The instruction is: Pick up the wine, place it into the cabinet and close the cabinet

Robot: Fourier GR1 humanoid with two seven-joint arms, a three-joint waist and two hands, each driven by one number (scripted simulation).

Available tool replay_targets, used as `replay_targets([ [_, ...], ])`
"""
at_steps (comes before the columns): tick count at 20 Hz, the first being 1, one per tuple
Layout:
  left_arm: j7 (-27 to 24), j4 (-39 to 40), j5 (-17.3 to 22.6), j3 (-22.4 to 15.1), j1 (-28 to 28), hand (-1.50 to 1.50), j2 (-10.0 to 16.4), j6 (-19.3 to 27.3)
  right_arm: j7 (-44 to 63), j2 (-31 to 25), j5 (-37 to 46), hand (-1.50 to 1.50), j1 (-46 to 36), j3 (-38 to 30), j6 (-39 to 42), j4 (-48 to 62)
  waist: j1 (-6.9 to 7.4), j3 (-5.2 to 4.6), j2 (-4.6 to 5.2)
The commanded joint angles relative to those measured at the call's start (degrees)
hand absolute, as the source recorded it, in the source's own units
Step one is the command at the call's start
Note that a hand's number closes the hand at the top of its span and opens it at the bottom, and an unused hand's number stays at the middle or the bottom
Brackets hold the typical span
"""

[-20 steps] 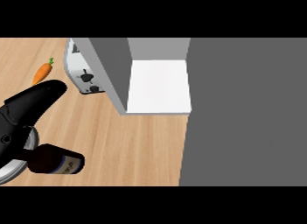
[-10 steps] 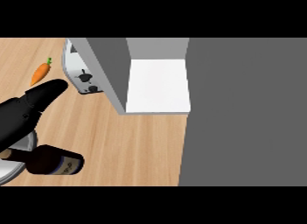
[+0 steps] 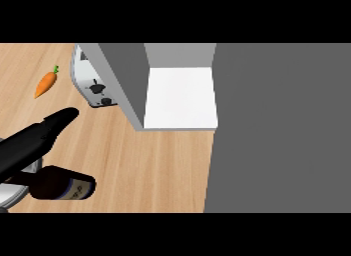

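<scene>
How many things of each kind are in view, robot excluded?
wine bottle: 1
carrot: 1
toaster: 1
cabinet: 1
round silver dish: 1
Total: 5

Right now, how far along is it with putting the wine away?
Nothing looks finished. The wine bottle is out on the counter, partly under the left hand, whose fingers are straight rather than curled round it. The cabinet stands open. Left to do: grip the bottle, set it inside, shut the cabinet.
</scene>
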Motion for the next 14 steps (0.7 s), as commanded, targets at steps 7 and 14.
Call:
replay_targets([
  [7,-14.45,4.33,13.33,3.07,19.18,-1.5,0.0,15.06,-1.28,-0.45,-9.39,-1.5,2.63,-6.47,5.71,-0.42,0.43,0.0,0.02],
  [14,-24.1,5.68,20.61,1.28,27.81,-1.5,0.01,18.94,-1.67,0.68,-10.99,-1.5,9.26,-7.75,9.09,-5.77,0.17,0.03,-0.13],
])
